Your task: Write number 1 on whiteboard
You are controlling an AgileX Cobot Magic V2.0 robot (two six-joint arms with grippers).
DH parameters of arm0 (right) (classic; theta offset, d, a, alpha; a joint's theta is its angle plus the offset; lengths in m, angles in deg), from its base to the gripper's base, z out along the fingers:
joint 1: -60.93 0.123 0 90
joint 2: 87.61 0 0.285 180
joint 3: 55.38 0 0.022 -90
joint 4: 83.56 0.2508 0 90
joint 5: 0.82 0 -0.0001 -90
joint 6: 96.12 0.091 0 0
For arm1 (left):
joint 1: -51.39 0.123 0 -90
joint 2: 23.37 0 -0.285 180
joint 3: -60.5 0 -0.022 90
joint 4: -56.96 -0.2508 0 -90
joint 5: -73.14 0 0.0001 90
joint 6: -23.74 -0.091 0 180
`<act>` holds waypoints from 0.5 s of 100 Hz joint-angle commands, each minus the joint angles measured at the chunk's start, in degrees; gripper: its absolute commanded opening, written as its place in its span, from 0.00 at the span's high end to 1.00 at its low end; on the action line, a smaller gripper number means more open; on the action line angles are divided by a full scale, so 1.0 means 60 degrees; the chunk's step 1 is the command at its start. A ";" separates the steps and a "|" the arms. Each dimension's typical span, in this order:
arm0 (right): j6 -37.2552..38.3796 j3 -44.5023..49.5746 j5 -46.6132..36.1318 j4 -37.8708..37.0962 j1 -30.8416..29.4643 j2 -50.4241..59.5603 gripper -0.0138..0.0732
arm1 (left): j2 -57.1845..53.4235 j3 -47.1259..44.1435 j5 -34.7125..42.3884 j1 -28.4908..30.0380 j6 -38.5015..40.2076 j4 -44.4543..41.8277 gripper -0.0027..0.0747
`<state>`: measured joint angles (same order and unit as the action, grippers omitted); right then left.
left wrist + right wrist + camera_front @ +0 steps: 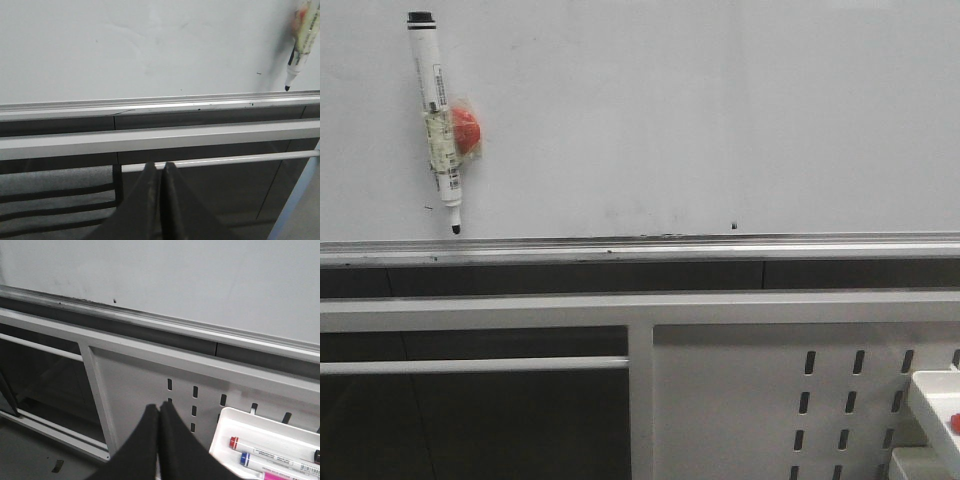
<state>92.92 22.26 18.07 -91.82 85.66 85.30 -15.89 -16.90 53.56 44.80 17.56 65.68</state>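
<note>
Well, our whiteboard shows no number 1 yet; the black marker hangs on it, uncapped. Both our grippers, left and right, sit clenched, empty, below the rail — everything remains.

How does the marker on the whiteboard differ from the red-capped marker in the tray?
The board marker hangs nearly upright against the whiteboard, dark tip down; the red-capped marker lies flat in the white tray. The board marker has a red lump fixed to its barrel; the red-capped marker has none. Both have white, printed barrels.
</note>
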 commanded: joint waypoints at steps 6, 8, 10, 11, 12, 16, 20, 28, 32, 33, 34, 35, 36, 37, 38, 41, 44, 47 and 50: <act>-0.0098 0.0143 -0.0289 -0.0012 -0.0026 0.0164 0.90 | -0.0230 -0.0332 0.0447 0.0002 0.0096 0.0123 0.99; -0.0098 0.0143 -0.0289 -0.0012 -0.0026 0.0164 0.90 | -0.0230 -0.0332 0.0447 0.0002 0.0096 0.0123 0.99; -0.0098 0.0143 -0.0289 -0.0012 -0.0026 0.0164 0.90 | -0.0230 -0.0332 0.0447 0.0002 0.0096 0.0123 0.99; -0.0098 0.0143 -0.0289 -0.0012 -0.0026 0.0164 0.90 | -0.0230 -0.0332 0.0447 0.0002 0.0096 0.0123 0.99; -0.0098 0.0143 -0.0289 -0.0039 -0.0026 0.0164 0.90 | -0.0230 -0.0332 0.0447 0.0002 0.0096 0.0123 0.99; -0.0098 0.0143 -0.0267 -0.0136 -0.0026 0.0164 0.90 | -0.0230 -0.0332 0.0447 0.0002 0.0096 0.0123 0.99; -0.0098 0.0143 -0.0140 -0.0322 -0.0026 0.0164 0.90 | -0.0230 -0.0332 0.0501 0.0002 0.0096 -0.0003 0.99; -0.0098 0.0125 -0.0067 -0.1094 -0.0026 0.0164 0.90 | -0.0230 -0.0332 0.0515 0.0002 0.0096 -0.0083 0.99; -0.0098 0.0125 -0.0067 -0.1397 -0.0026 0.0164 0.90 | -0.0230 -0.0332 0.0515 0.0002 0.0096 -0.0083 0.99; -0.0098 0.0125 -0.0067 -0.1469 -0.0026 0.0164 0.90 | -0.0230 -0.0332 0.0515 0.0002 0.0096 -0.0083 0.99; -0.0098 0.0125 -0.0067 -0.1499 -0.0026 0.0164 0.90 | -0.0230 -0.0332 0.0515 0.0002 0.0096 -0.0083 0.99; -0.0098 0.0125 -0.0067 -0.1582 -0.0026 0.0164 0.90 | -0.0230 -0.0332 0.0515 0.0002 0.0096 -0.0083 0.99; -0.0098 0.0125 -0.0067 -0.1627 -0.0026 0.0164 0.90 | -0.0230 -0.0332 0.0515 0.0002 0.0096 -0.0083 0.99; -0.0098 0.0125 -0.0067 -0.1676 -0.0026 0.0164 0.90 | -0.0230 -0.0332 0.0515 0.0002 0.0096 -0.0097 0.99; -0.0098 0.0125 -0.0087 -0.1784 -0.0026 0.0164 0.90 | -0.0230 -0.0332 0.0515 0.0002 0.0096 -0.0097 0.99; -0.0098 0.0125 -0.0107 -0.1965 -0.0026 0.0164 0.90 | -0.0230 -0.0332 0.0515 0.0002 0.0096 -0.0097 0.99; -0.0098 0.0125 -0.0142 -0.2111 -0.0026 0.0164 0.90 | -0.0230 -0.0332 0.0545 0.0002 0.0096 -0.0044 0.99; -0.0098 0.0125 -0.0211 -0.2159 -0.0026 0.0164 0.90 | -0.0230 -0.0332 0.0636 0.0002 0.0096 0.0177 0.99; -0.0098 0.0125 -0.0297 -0.2273 -0.0026 0.0164 0.90 | -0.0230 -0.0332 0.0808 0.0002 0.0116 0.0612 0.99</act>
<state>92.92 22.26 18.68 -101.94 85.66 85.30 -15.89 -16.90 53.56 44.80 17.56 65.63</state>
